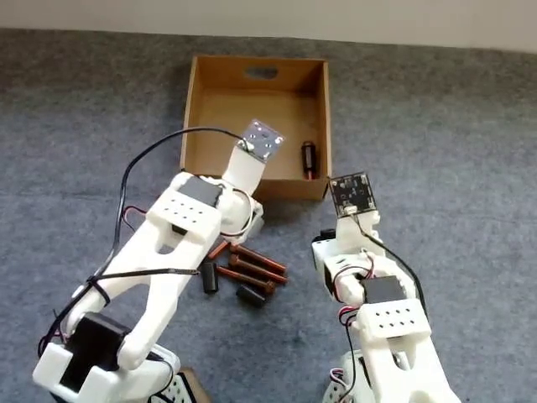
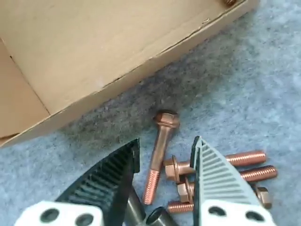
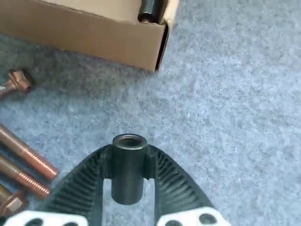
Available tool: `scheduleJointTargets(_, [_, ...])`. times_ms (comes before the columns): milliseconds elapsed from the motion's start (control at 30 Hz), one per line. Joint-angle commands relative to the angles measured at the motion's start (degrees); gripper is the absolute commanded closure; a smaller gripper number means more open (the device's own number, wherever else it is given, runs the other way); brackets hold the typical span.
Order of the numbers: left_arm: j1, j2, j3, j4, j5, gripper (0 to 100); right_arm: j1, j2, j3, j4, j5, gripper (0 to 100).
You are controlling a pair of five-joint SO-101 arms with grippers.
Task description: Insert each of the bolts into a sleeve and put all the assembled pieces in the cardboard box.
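The cardboard box (image 1: 191, 117) stands at the back of the table with one assembled bolt-and-sleeve piece (image 1: 309, 159) lying in its near right corner. Several copper bolts (image 1: 256, 262) and two black sleeves (image 1: 210, 277) lie loose on the grey carpet just in front of it. My left gripper (image 2: 165, 141) hangs open low over the bolts, and one bolt (image 2: 160, 155) lies on the carpet between its fingers. To the right of the pile, my right gripper (image 3: 129, 153) is shut on an upright black sleeve (image 3: 128, 167), its threaded hole facing up.
The box's front wall (image 2: 94, 61) stands close beyond the left gripper. Its front right corner (image 3: 160, 42) is a short way ahead of the right gripper. Bare grey carpet (image 1: 453, 134) stretches to the right of the box.
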Motion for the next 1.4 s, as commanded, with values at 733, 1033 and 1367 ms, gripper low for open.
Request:
scheduleJointTargets(733, [-1.19,20.26,-11.38,-3.60,-3.69,88,0.40,-1.19,-0.57,-1.10,-0.62,99.3])
scheduleJointTargets(1033, [-0.66,19.82,-9.01,-3.60,-3.60,99,0.40,-1.19,-0.48,-1.10,-0.62,99.3])
scheduleJointTargets(1367, [-0.66,13.76,-9.01,1.23,-3.60,99,0.48,-1.19,-0.48,-1.10,-0.62,99.3])
